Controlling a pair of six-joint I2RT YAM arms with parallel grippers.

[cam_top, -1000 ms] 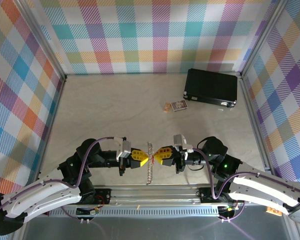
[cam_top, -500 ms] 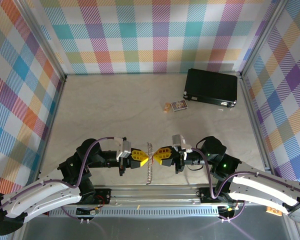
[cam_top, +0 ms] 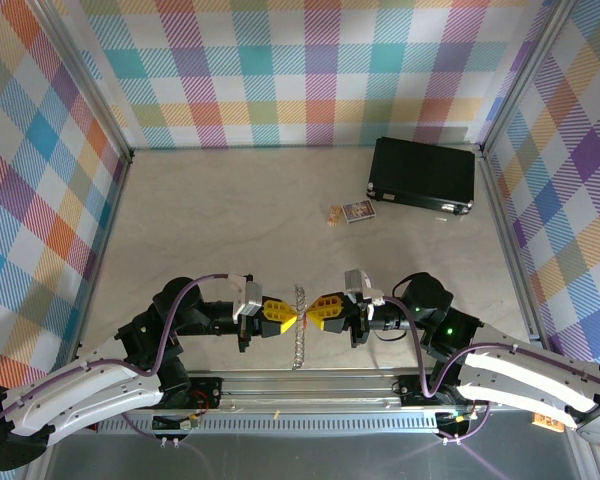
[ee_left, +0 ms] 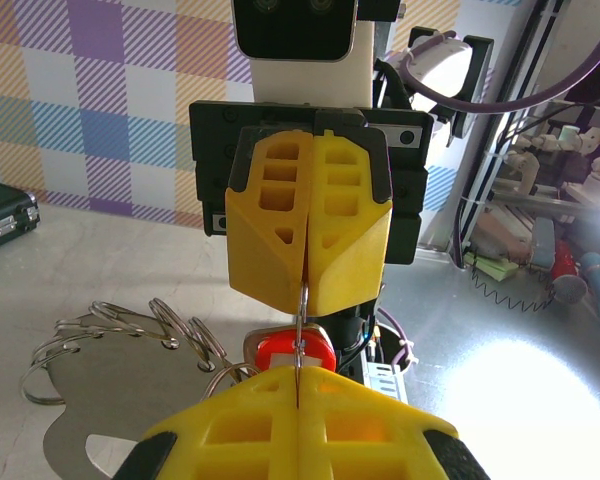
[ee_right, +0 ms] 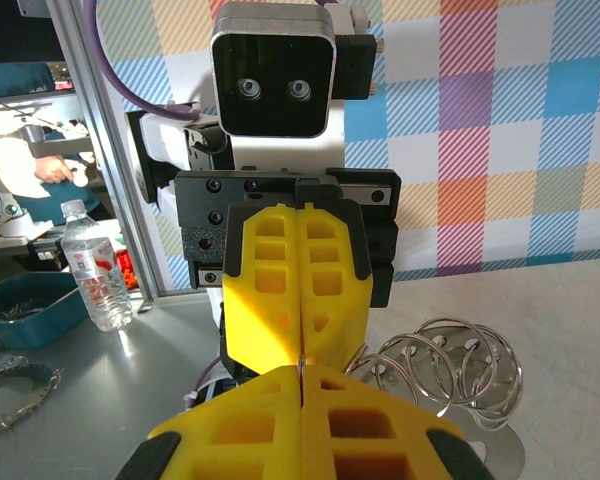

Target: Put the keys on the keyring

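Facing each other tip to tip above the near edge of the table [cam_top: 220, 220], the left gripper [cam_top: 292, 318] and the right gripper [cam_top: 314, 308] both have their yellow fingers pressed fully together, no gap showing at either seam. In the left wrist view a thin metal strand [ee_left: 300, 315] runs from one seam to the other, pinched by both; whether it belongs to the ring or to the key's blade cannot be told. One key [ee_left: 295, 352] is counted, its red head just under the strand, between the two tips. One keyring [cam_top: 299, 340] stands on edge between the grippers, with about eight wire loops [ee_right: 450, 365] fanned beside it. Well apart at the far right lie one black case [cam_top: 423, 175] and one printed card [cam_top: 358, 211].
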